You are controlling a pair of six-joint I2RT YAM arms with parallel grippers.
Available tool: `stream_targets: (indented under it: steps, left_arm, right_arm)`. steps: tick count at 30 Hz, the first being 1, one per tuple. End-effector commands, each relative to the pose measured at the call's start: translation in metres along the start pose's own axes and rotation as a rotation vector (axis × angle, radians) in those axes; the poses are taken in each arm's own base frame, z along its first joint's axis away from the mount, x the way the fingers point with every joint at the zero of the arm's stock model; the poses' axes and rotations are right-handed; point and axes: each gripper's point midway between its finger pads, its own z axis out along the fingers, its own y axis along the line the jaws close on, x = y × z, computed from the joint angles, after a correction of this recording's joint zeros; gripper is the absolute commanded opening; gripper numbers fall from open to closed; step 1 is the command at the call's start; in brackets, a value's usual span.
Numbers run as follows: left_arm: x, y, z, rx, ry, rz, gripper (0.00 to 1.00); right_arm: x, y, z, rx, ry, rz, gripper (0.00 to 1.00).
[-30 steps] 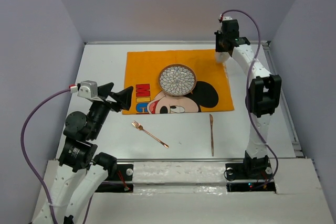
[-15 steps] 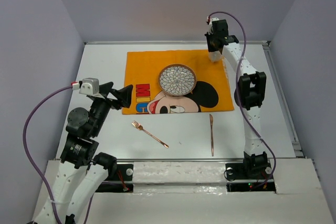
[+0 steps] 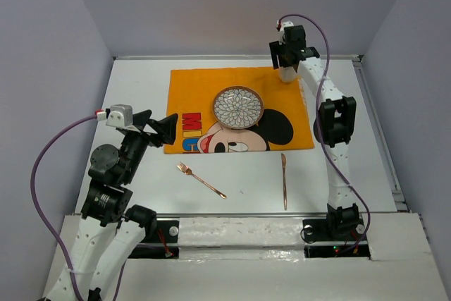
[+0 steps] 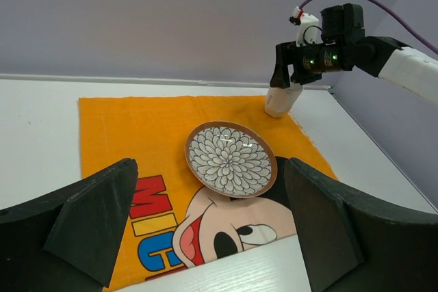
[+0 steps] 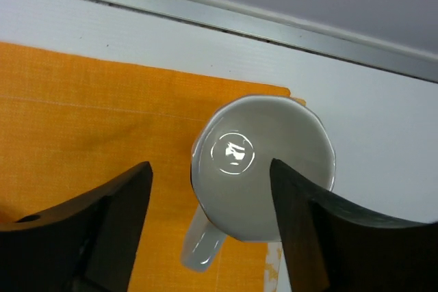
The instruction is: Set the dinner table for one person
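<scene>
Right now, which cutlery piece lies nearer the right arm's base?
The knife, lying straight just ahead of it; the fork lies diagonally, further left.

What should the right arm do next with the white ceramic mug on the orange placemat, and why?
Probably lift the right gripper straight up. Its jaws stand open and the white ceramic mug stands upright on a far corner of the orange cloth placemat, so it looks released; rising vertically avoids tipping it.

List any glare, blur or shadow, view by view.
Right wrist: a bright glare spot sits inside the white ceramic mug. Left wrist: the flower-patterned round plate is sharp, evenly lit. Top external: flat light, only faint shadows on the white tabletop.
</scene>
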Motion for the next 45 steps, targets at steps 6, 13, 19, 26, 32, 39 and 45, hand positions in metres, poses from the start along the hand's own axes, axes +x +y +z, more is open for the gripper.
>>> stream_targets:
  steps: [6,13,19,26,32,39,45]
  left_arm:
    - [-0.013,-0.001,0.003,0.007,-0.05,0.015,0.99]
    - [-0.018,0.009,-0.001,-0.034,-0.076,0.015,0.99]
    - [-0.015,0.011,0.002,-0.046,-0.064,0.008,0.99]
    - [-0.021,0.026,-0.001,-0.119,-0.096,0.008,0.99]
    - [-0.022,0.031,0.0,-0.134,-0.1,0.008,0.99]
    - [-0.024,0.03,-0.002,-0.128,-0.106,0.009,0.99]
    - [-0.026,0.028,-0.003,-0.123,-0.112,0.009,0.99]
  right_arm:
    - [-0.093,0.015,-0.107,-0.025,-0.232,0.084,0.85]
    - [-0.006,0.174,-0.221,-0.385,-0.259,0.087,0.83]
    - [0.098,0.285,-0.29,-0.603,-0.164,-0.011,0.72]
    - [0.185,0.351,-0.329,-0.713,-0.04,-0.122,0.72]
    - [0.234,0.399,-0.332,-0.727,0.038,-0.226,0.7]
    - [0.255,0.416,-0.308,-0.675,0.076,-0.248,0.64]
    - [0.264,0.428,-0.296,-0.671,0.093,-0.276,0.52]
